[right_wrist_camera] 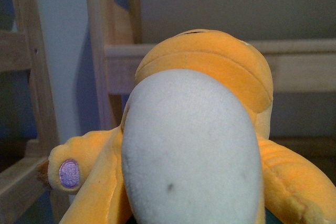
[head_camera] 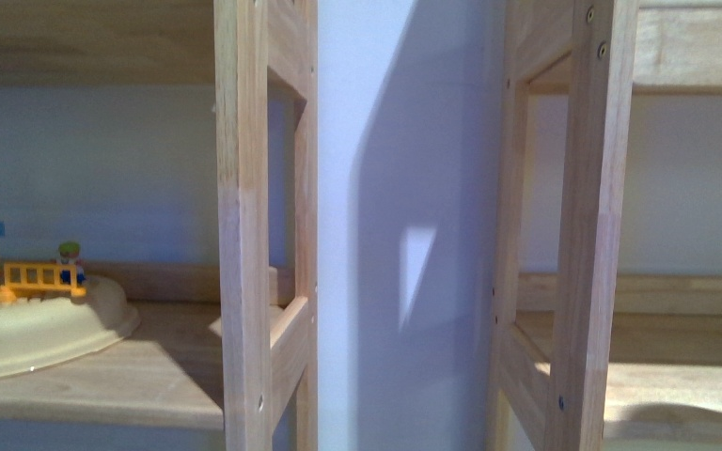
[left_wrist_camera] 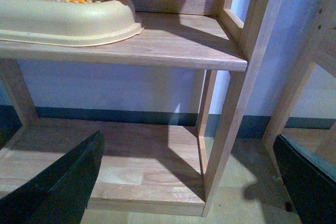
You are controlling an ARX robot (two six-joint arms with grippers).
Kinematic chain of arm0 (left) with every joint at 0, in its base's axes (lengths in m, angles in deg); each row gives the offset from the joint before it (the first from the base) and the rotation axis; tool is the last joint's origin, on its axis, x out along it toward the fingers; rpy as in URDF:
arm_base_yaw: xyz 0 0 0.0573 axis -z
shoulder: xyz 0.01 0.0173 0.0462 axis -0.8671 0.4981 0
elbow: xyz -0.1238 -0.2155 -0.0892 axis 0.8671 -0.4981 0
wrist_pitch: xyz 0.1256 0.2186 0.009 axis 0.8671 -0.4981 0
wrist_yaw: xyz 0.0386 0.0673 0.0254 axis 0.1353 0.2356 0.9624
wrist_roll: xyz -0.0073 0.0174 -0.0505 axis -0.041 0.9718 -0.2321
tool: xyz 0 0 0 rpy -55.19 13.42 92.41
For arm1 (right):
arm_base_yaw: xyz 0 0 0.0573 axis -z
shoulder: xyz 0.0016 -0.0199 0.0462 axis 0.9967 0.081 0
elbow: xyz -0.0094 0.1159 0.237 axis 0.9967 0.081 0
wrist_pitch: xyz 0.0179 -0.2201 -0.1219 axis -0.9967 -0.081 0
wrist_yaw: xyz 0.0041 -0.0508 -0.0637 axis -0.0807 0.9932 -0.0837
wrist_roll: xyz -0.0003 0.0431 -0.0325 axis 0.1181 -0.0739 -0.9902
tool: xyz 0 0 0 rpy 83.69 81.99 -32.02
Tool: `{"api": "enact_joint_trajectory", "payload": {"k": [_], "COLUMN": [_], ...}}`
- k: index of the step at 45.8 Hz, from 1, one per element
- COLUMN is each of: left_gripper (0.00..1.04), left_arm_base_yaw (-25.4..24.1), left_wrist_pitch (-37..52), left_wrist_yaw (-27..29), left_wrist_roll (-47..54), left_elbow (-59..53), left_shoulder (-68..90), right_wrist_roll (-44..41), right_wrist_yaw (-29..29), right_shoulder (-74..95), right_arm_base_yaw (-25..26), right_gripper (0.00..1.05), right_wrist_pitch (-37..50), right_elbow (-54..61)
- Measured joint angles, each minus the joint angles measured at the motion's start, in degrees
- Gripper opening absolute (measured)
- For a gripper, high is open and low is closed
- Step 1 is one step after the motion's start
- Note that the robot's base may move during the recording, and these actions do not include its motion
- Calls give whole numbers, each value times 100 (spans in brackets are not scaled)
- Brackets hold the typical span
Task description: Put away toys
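Note:
The plush animal point(right_wrist_camera: 210, 72) fills the right wrist view: orange-yellow, with a pale oval belly and a lilac pad on one paw point(right_wrist_camera: 69, 174). My right gripper is shut on it, and the toy hides the fingers. It is held up in front of a wooden shelf frame point(right_wrist_camera: 100, 51). In the left wrist view my left gripper point(left_wrist_camera: 189, 182) is open and holds nothing. Its dark fingers point(left_wrist_camera: 58, 182) stand wide apart over the low shelf board point(left_wrist_camera: 131, 166). Neither arm nor the toy shows in the front view.
Two wooden shelf units point(head_camera: 244, 235) point(head_camera: 583, 235) stand side by side, with a strip of white wall point(head_camera: 404, 188) between them. A cream plastic base point(head_camera: 38, 329) with colourful blocks sits on the left unit's shelf. A corner post point(left_wrist_camera: 231, 114) stands between the left fingers.

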State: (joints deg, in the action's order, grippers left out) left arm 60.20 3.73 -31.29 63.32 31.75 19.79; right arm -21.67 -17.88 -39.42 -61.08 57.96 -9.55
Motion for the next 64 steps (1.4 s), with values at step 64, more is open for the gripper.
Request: {"api": "enact_joint_trajectory", "payload": {"k": [64], "left_gripper": [98], "left_arm_base_yaw": [0], "left_wrist_pitch": [0], "left_wrist_yaw": [2], "left_wrist_roll": [0], "left_elbow": [0], "left_shoulder": [0], "right_wrist_roll": [-468], "right_wrist_yaw": [787], "right_shoulder": [5729], "right_arm_base_yaw": [-1257], "right_gripper": [9], "right_wrist_pitch": [-2310], "right_elbow": [-7589]}}
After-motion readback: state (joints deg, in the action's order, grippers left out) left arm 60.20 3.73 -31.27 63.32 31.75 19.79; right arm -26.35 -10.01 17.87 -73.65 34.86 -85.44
